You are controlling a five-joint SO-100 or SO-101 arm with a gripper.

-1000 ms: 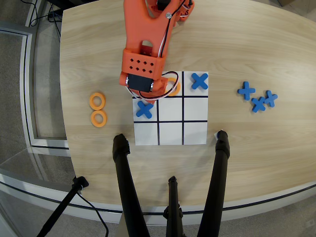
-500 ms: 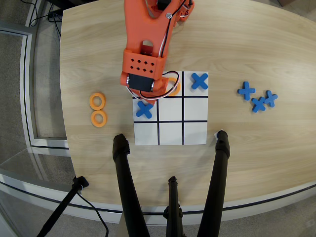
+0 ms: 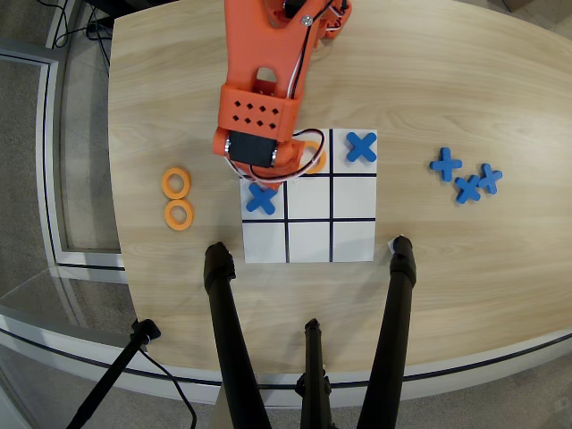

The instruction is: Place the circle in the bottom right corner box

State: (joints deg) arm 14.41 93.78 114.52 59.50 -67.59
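An orange ring, the circle (image 3: 316,157), lies in the top middle cell of the white board (image 3: 308,241), half covered by the orange arm's wrist block (image 3: 257,127). The arm reaches down from the top of the overhead view and hides the top left cell. My gripper's fingers are under the wrist block and do not show. Two more orange rings (image 3: 176,182) (image 3: 179,214) lie on the table left of the board. The bottom right corner box (image 3: 353,241), as this view shows it, is empty.
Blue X pieces sit in the top right cell (image 3: 361,147) and the middle left cell (image 3: 261,198). Three more blue X pieces (image 3: 466,175) lie on the table to the right. Black tripod legs (image 3: 225,331) (image 3: 396,313) cross the table's near edge below the board.
The wrist block has shifted very slightly toward the top left. The rings and X pieces have not moved.
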